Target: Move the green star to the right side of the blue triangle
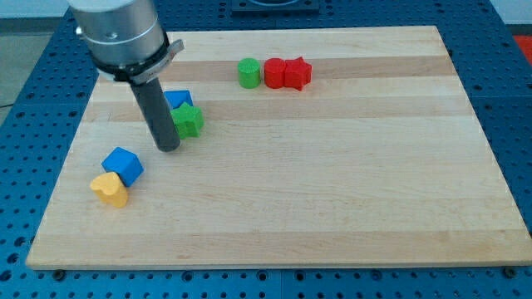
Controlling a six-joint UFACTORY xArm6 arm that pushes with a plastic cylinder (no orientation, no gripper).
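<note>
The green star (189,120) lies on the wooden board (332,191) at the upper left, touching the lower right of the blue triangle (178,100), which is partly hidden behind my rod. My tip (168,148) rests on the board just left of and slightly below the green star, close to it; whether it touches the star I cannot tell.
A green cylinder (248,73), a red block (274,73) and a red star (297,73) stand in a row near the view's top. A blue cube (123,164) touches a yellow heart (110,189) at the lower left.
</note>
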